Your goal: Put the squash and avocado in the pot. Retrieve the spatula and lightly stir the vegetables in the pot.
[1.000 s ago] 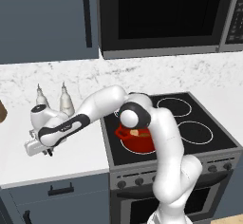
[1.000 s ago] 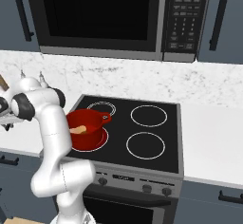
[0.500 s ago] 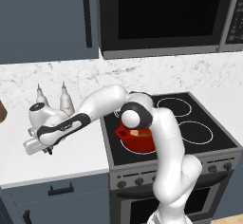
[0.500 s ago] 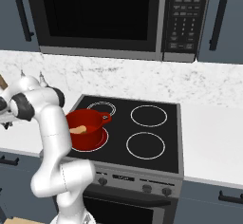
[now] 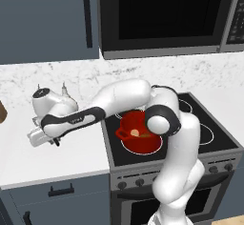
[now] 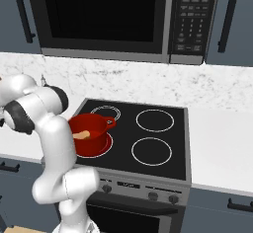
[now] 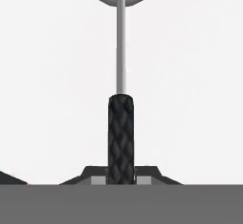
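Red pot (image 5: 140,132): you see it on the stove's (image 5: 209,140) front left burner, one loop handle toward the counter. In the right base view the pot (image 6: 90,134) sits just beside the arm's white upper link.

Squash (image 5: 136,133): tan, lying inside the pot; from the right it (image 6: 81,135) rests near the pot's left wall. You can make out the avocado beside it in the left base view; the arm covers part of the pot's inside.

Spatula (image 7: 120,123): black textured handle, thin grey shank, pale grey head cut off at the top edge of the hand view. The handle runs straight up from between the fingertips.

Gripper (image 7: 121,178): your fingers are clamped together on the spatula's handle end, one tip (image 7: 97,179) on each side of it. In the left base view the gripper (image 5: 47,140) hangs low over the white counter (image 5: 71,162), well left of the stove, arm stretched across from the base.

Bottles (image 5: 64,91): two, spouted, against the marble backsplash, partly behind the wrist.

Microwave (image 6: 99,17): black, mounted above the stove, between grey cabinets (image 5: 45,19).

Burners: three remaining rings on the black cooktop, bare.
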{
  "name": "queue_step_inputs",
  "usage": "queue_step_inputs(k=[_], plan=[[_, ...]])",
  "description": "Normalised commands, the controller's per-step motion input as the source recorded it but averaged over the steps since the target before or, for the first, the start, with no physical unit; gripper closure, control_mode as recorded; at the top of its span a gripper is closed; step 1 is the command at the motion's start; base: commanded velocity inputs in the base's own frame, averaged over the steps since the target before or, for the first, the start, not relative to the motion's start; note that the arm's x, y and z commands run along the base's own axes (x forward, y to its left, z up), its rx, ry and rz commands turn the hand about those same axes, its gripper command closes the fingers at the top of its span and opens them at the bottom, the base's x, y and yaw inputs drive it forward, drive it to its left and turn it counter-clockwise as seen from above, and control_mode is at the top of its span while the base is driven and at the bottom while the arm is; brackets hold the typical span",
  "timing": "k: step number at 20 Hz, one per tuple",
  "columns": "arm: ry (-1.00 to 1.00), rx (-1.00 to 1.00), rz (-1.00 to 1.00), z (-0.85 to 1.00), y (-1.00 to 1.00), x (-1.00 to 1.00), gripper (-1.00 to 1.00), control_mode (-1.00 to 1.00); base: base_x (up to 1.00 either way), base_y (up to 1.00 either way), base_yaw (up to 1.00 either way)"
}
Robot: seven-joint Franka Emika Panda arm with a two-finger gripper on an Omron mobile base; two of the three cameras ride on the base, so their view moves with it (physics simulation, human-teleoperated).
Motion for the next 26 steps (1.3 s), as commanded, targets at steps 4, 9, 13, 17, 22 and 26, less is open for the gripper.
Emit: queue_step_inputs(k=[4,9,13,17,22,26], plan=[[0.00,0.00,0.00,0.00,-0.42,0.00,1.00,-1.00,0.00,0.00,0.00],[0.00,0.00,0.00,0.20,-0.50,-0.08,1.00,-1.00,0.00,0.00,0.00],[0.07,0.00,0.00,0.71,-0.60,-0.10,1.00,-1.00,0.00,0.00,0.00],[0.18,0.00,0.00,0.53,-0.57,0.00,1.00,-1.00,0.00,0.00,0.00],[0.09,0.00,0.00,0.10,-0.63,0.00,1.00,-1.00,0.00,0.00,0.00],[0.02,0.00,-0.01,0.00,-0.58,0.00,1.00,-1.00,0.00,0.00,0.00]])
